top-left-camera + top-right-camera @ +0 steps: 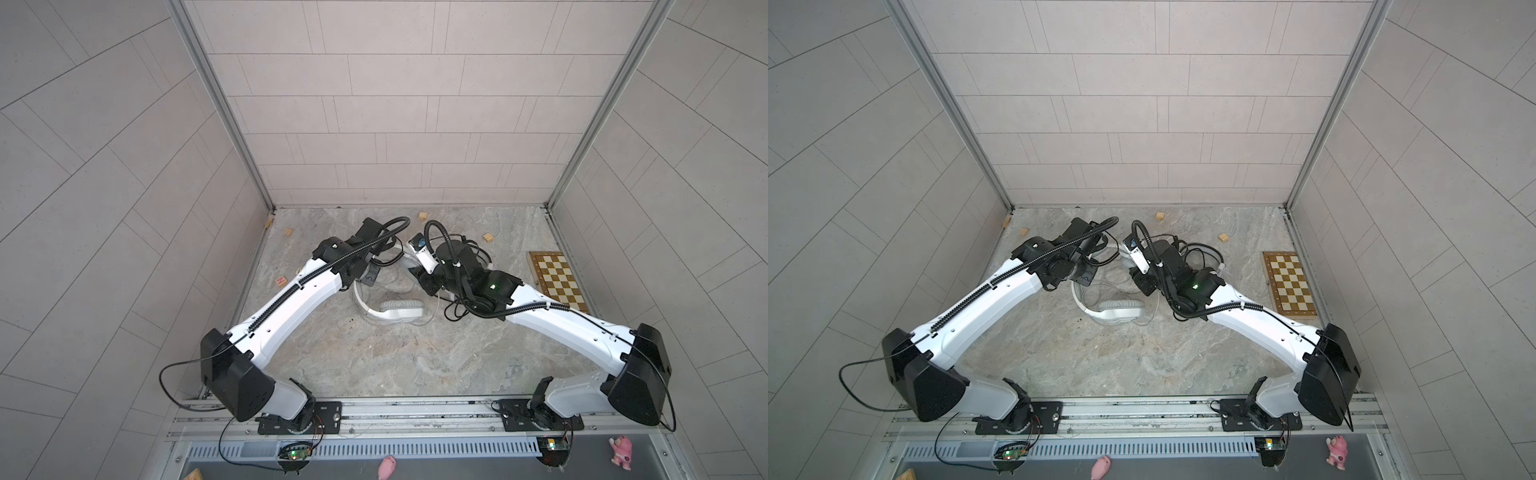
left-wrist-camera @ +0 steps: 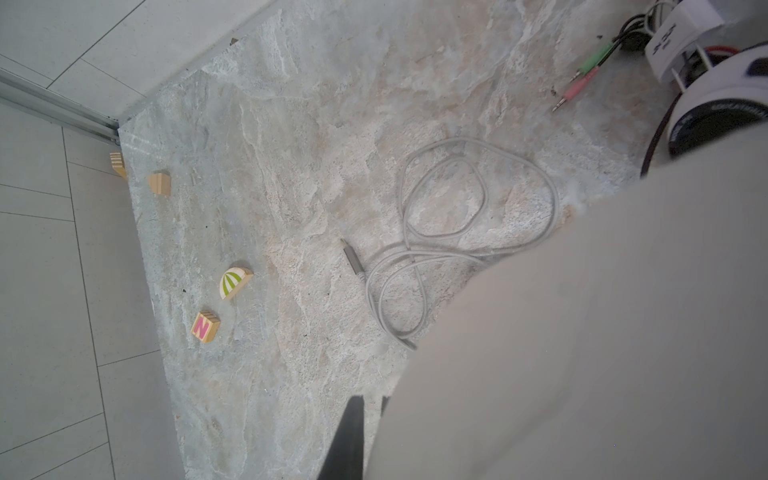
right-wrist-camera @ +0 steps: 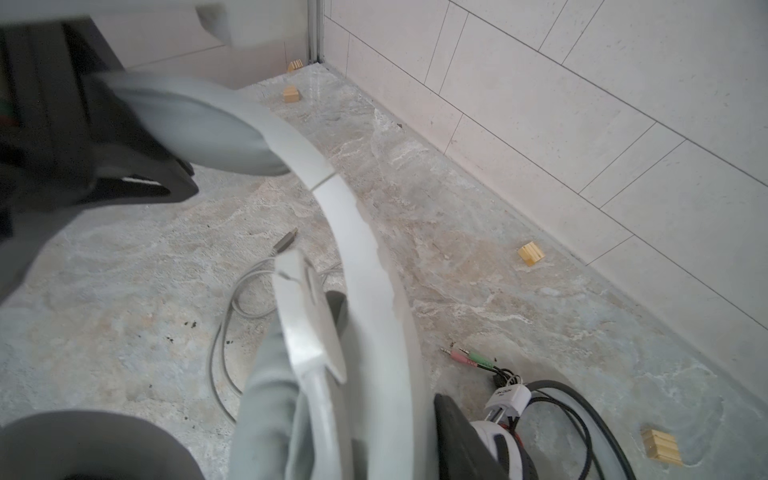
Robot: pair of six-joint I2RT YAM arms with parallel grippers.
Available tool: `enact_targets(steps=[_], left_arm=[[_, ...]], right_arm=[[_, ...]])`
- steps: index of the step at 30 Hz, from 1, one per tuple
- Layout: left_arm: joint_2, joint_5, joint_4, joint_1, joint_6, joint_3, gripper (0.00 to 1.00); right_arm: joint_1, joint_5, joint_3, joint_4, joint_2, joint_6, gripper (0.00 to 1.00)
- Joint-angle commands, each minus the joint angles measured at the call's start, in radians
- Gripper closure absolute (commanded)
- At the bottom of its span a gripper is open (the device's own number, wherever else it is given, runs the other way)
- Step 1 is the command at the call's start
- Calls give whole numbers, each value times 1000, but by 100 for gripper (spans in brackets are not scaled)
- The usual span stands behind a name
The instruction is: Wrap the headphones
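The white headset (image 1: 399,309) lies mid-table (image 1: 374,365), near cup down; the left claw (image 1: 1088,276) is closed on the middle of its band, and whether the right claw (image 1: 1140,284) grips the band I cannot tell. It seems light, the band stiff, the cable (image 2: 555,199) limp: hold the band.

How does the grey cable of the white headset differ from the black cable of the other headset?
The grey cable is light; the black cable is dark. The grey cable ends in one flat grey plug; the black cable ends in two jack plugs, pink and green. Both lie on the table, with their plugs free.
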State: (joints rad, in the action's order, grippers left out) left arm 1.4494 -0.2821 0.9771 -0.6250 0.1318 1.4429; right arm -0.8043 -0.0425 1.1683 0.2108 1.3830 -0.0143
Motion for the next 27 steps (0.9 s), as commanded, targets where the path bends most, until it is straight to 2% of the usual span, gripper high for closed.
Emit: enact_targets(steps=[1, 8, 10, 12, 16, 18, 22, 27], left_arm=[[-35, 7, -22, -13, -12, 10, 100], [-66, -127, -4, 18, 62, -9, 100], [-91, -129, -13, 47, 79, -14, 100], [-124, -107, -29, 79, 100, -21, 100], [-183, -58, -86, 159, 132, -36, 100], [-188, -6, -90, 204, 142, -12, 100], [-180, 127, -92, 272, 176, 65, 100], [-131, 178, -50, 316, 205, 199, 100]], right_arm=[[-1, 25, 9, -73, -51, -40, 33], [19, 41, -44, -142, -185, -116, 20], [34, 41, -64, -151, -213, -124, 18], [62, 59, -69, -146, -231, -139, 18], [139, 223, -101, -188, -287, -233, 17], [142, 229, -134, -222, -309, -233, 16], [170, 270, -158, -241, -282, -218, 16], [228, 429, -268, -436, -189, -240, 16]])
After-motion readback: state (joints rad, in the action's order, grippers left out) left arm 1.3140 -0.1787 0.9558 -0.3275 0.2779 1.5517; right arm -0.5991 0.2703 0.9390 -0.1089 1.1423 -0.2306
